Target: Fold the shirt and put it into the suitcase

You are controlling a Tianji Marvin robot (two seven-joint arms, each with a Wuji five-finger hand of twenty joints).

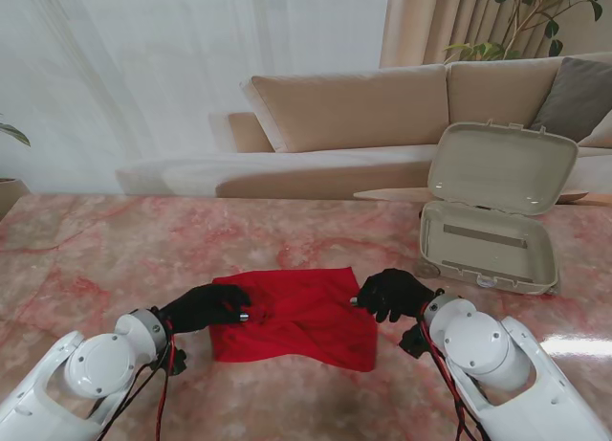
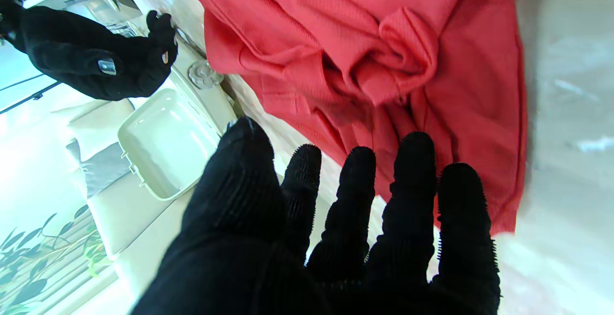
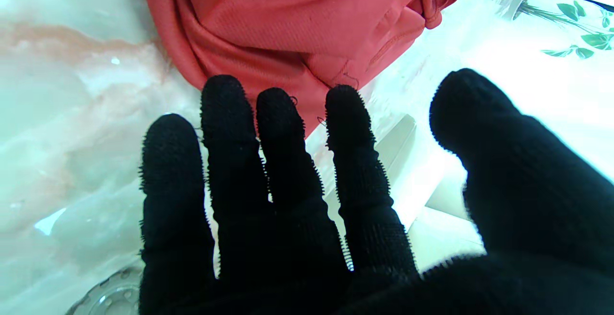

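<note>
A red shirt (image 1: 296, 317) lies bunched into a rough rectangle on the pink marble table (image 1: 115, 259), with folds and a knot-like crease in its middle (image 2: 403, 37). My left hand (image 1: 206, 307) in its black glove moves above the shirt's left edge, fingers apart and holding nothing (image 2: 336, 219). At the shirt's right edge my right hand (image 1: 392, 293) is also spread, its fingertips (image 3: 225, 104) just short of the cloth (image 3: 297, 17). The beige suitcase (image 1: 492, 231) stands open at the far right, lid up and nothing visible inside.
A beige sofa (image 1: 382, 116) with a grey cushion runs behind the table's far edge. A plant (image 1: 521, 11) rises behind it at the right. The suitcase lid (image 2: 168, 142) shows in the left wrist view too.
</note>
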